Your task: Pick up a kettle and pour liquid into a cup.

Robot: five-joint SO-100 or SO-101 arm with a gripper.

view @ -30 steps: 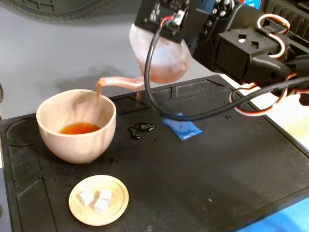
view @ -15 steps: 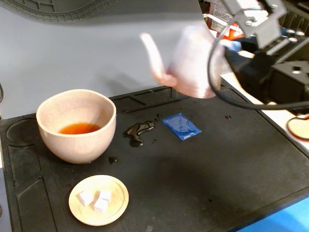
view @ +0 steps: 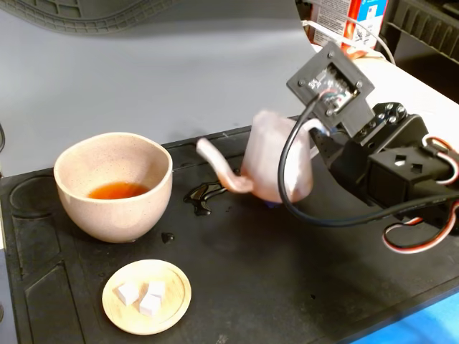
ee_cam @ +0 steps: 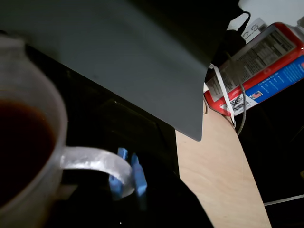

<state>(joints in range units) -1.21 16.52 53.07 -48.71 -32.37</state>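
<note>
A black moulded mat with shallow recessed compartments covers the table; behind it lies a grey sheet, and at the far right bare pale wood carries a red, white and blue carton. A blue strip shows at the near right corner. On the mat's left stands the cup, a rounded, handleless, speckled beige bowl with a shallow pool of reddish-brown liquid at its bottom. In front of it sits a small round wooden saucer holding white cubes. A dark wet puddle glistens on the mat between cup and kettle. The kettle, translucent pinkish-white and conical, is near the mat's middle, upright or nearly so, its thin curved spout aimed left toward the cup but well short of it; whether its base touches the mat cannot be told. The wrist view looks down into its dark liquid, with the handle reaching between the gripper's blue fingertips. The black arm reaches in from the right, folded low, a cable looping across the kettle; the gripper is closed on the kettle's rear side.
</note>
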